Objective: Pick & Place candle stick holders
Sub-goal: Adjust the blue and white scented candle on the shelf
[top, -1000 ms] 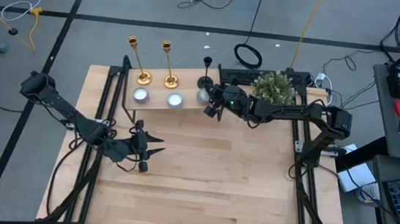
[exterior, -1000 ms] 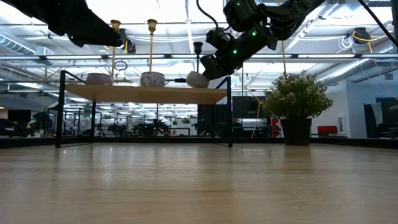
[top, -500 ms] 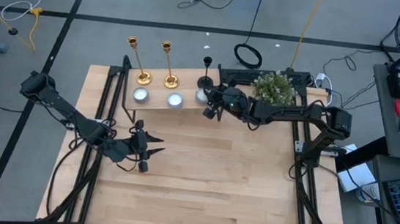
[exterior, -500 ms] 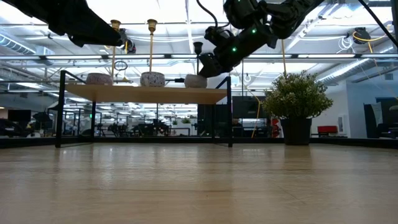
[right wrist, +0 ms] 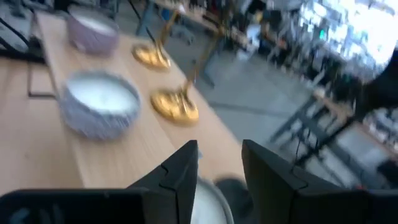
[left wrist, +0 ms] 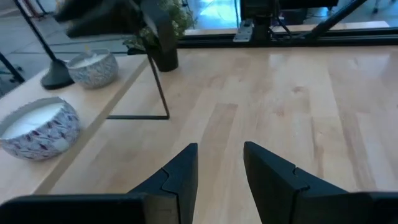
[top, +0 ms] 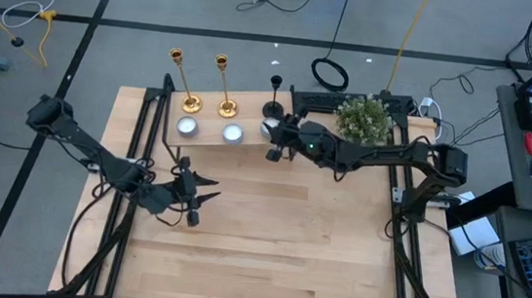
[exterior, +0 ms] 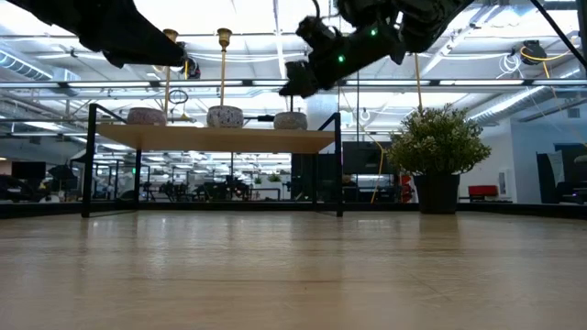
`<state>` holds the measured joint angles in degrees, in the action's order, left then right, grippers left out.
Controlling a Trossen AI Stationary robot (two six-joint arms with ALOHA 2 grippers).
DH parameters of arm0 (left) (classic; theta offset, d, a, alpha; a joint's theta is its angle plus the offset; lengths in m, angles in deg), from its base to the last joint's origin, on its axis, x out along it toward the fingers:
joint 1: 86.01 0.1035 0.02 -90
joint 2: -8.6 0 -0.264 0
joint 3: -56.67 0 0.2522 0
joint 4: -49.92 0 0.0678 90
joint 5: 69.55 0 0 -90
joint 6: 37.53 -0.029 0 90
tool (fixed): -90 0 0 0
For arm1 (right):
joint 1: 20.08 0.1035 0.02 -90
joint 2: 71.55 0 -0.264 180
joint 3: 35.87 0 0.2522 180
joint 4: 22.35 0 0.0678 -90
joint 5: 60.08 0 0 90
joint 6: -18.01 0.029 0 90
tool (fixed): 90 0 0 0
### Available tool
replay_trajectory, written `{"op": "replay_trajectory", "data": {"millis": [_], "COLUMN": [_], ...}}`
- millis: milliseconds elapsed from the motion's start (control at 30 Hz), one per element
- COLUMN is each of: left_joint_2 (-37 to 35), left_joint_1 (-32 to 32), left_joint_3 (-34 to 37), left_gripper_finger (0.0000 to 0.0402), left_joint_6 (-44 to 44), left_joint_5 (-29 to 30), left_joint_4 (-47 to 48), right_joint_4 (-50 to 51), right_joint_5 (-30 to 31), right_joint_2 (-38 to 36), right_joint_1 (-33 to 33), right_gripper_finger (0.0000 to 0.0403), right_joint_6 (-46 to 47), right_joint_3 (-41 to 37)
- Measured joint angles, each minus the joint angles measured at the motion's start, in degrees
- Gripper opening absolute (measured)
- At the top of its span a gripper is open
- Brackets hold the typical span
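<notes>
Two tall gold candle stick holders and a shorter black one stand on their round bases at the far edge of a low wooden shelf. My right gripper hovers open above the shelf's right end, over a white-filled patterned bowl, with the black holder's base just beyond its fingers. It touches nothing. The gold bases also show in the right wrist view. My left gripper is open and empty above the bare table, near of the shelf.
Three patterned bowls stand in a row on the shelf, near of the holders. A potted plant stands on the table right of the shelf. The shelf has thin black legs. Bare tabletop lies near of the shelf.
My right gripper has risen above the shelf's right end and gone a little toward the table's left. The right-hand bowl, which looked tipped beside its fingers a second ago, now stands level on the shelf, clear below the gripper.
</notes>
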<state>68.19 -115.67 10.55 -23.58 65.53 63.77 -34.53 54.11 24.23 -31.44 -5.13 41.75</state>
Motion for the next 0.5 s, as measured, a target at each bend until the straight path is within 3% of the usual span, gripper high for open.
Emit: {"op": "replay_trajectory", "data": {"millis": [167, 300, 500], "left_joint_2": [0.0, 0.0, 0.0], "left_joint_1": [2.5, 6.6, 14.9], "left_joint_3": [0.0, 0.0, 0.0], "left_gripper_finger": [0.0136, 0.0136, 0.0136], "left_joint_6": [1.3, 1.3, 1.2], "left_joint_5": [-1.2, -1.8, -9.9], "left_joint_4": [0.1, -0.3, -0.3], "right_joint_4": [-2.0, 3.0, 10.5], "right_joint_5": [0.0, -0.3, -0.4], "right_joint_2": [-2.5, -6.3, -10.6], "right_joint_1": [3.9, 7.7, 12.6], "right_gripper_finger": [0.0118, 0.0104, 0.004], "right_joint_6": [-4.9, -5.9, -4.6], "right_joint_3": [0.1, -0.1, -1.7]}}
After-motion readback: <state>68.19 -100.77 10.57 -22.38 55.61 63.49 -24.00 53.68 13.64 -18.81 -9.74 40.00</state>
